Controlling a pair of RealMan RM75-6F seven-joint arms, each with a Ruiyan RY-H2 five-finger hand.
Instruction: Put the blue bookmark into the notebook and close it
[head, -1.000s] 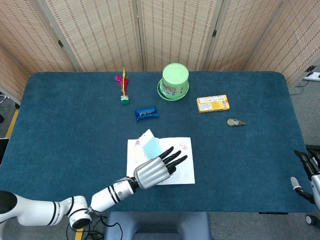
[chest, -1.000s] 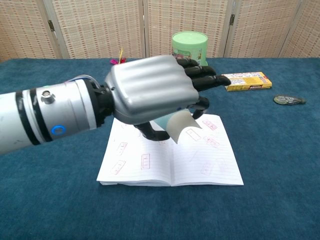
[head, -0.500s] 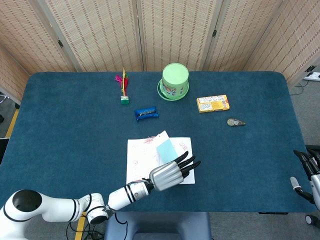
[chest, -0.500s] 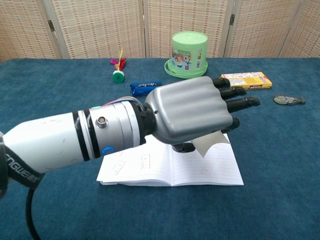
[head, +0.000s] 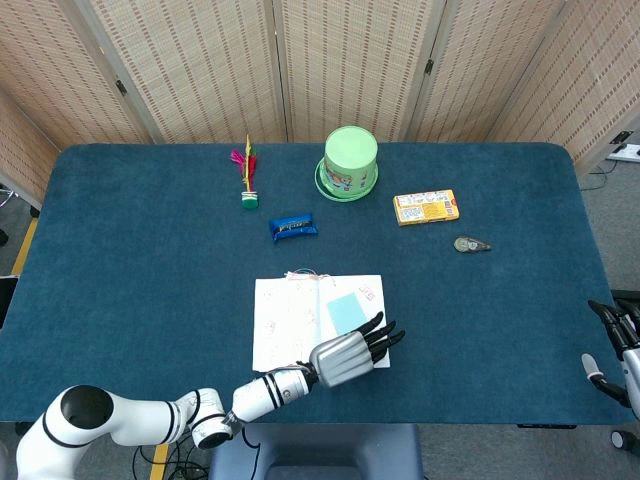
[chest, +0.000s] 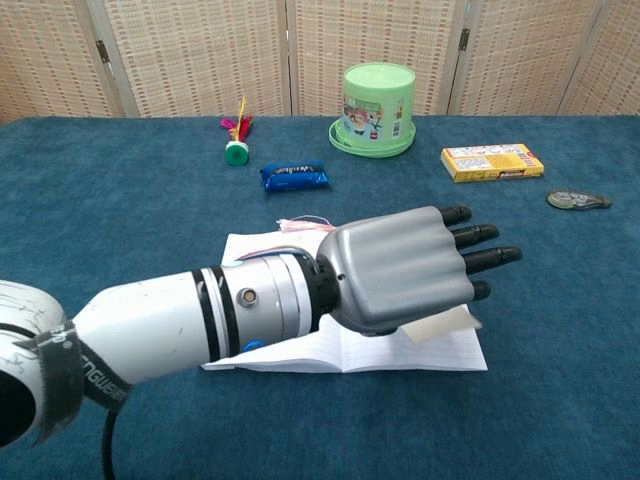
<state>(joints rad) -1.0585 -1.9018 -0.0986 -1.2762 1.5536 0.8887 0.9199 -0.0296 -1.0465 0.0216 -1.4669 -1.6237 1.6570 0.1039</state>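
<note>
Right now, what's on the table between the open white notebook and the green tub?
Only the small blue snack packet, a bit left of the line from notebook to tub; head view.

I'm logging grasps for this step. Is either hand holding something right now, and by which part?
The left hand seems to hold the blue bookmark by its near end, over the open notebook. The right hand holds nothing.

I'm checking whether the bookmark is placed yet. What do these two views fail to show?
- Chest view: the left hand covers most of the blue bookmark and the notebook's right page, so contact underneath is unclear.
- Head view: whether the fingers pinch the bookmark or rest on it is too small to tell.
- Right hand: cut off by the head view's right edge; absent from the chest view.
</note>
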